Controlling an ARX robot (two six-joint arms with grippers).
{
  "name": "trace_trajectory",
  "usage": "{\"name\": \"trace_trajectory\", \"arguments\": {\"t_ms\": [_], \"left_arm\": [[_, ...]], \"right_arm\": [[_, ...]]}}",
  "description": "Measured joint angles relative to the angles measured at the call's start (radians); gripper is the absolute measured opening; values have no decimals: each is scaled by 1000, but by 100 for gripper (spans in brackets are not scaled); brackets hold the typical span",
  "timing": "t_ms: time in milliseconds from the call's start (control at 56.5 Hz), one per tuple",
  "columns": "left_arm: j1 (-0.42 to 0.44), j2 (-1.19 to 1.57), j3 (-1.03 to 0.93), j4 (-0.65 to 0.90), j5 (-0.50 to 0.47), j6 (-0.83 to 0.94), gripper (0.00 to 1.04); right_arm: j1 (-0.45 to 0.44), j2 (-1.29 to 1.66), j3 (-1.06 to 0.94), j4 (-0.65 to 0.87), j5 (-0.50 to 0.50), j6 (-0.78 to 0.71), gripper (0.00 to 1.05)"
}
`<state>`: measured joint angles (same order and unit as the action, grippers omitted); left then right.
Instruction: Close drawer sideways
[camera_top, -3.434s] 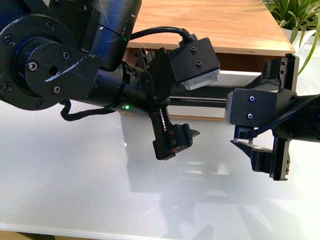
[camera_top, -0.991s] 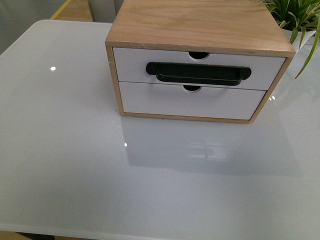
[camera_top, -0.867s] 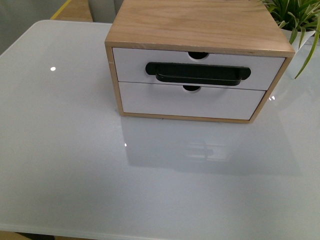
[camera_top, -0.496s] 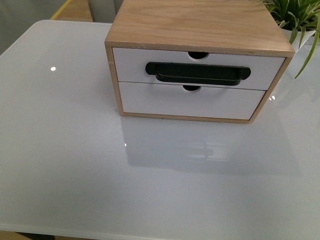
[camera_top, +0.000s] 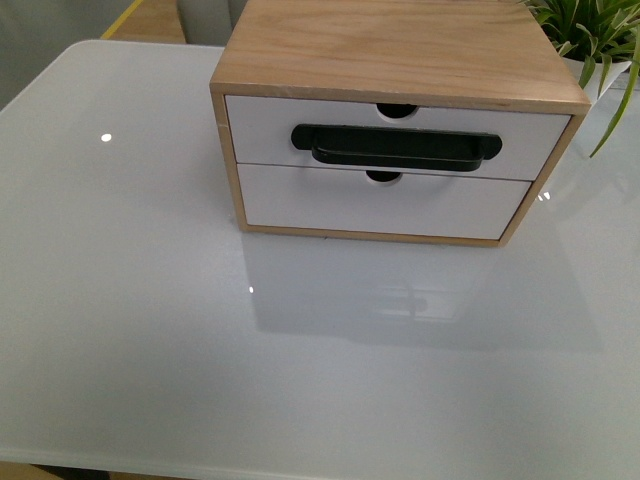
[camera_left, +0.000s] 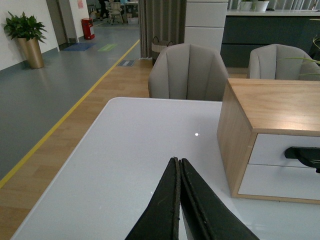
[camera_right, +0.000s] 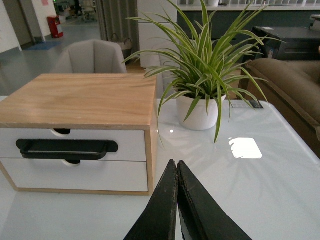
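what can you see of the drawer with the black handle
The drawer has a white front, a wide black bar handle and a half-round notch in its top edge. It is the upper of two in a light wooden cabinet on the white table, pushed in flush. Nothing touches it.

Glossy white table (camera_top: 150, 330) with ceiling-light glints on it; two grey upholstered armchairs (camera_left: 187, 72) sit behind its far edge. Floor is grey (camera_left: 45, 95) with a yellow line (camera_left: 75, 105) bordering a wood-tone strip, a potted plant in a gold planter (camera_left: 27, 42) stands by the white wall, red bin further back. Spider plant in a white pot (camera_right: 200, 107) on the table, brown sofa (camera_right: 290, 87) beyond, dark cabinets at the rear.
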<state>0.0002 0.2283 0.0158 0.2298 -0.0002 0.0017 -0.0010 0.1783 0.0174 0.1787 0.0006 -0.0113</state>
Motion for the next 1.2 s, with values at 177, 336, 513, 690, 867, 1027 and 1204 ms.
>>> {"name": "trace_trajectory", "arguments": {"t_ms": [177,336,513,690,867,1027,1204], "left_arm": [[0,-53,0,-52,0,0,2],[0,-217,0,-224,0,0,2],[0,-222,0,-228,0,0,2],[0,-222,0,-229,0,0,18],[0,-222,0,-229,0,0,50],[0,-222,0,-229,0,0,80],[0,-222,0,-229,0,0,96]], "right_arm": [[0,-169,0,-175,0,0,2],[0,-171,0,-177,0,0,2],[0,-173,0,-177,0,0,2],[0,-173,0,-177,0,0,11],[0,-173,0,-177,0,0,43],[0,-173,0,-177,0,0,72],[0,-173,0,-177,0,1,97]]}}
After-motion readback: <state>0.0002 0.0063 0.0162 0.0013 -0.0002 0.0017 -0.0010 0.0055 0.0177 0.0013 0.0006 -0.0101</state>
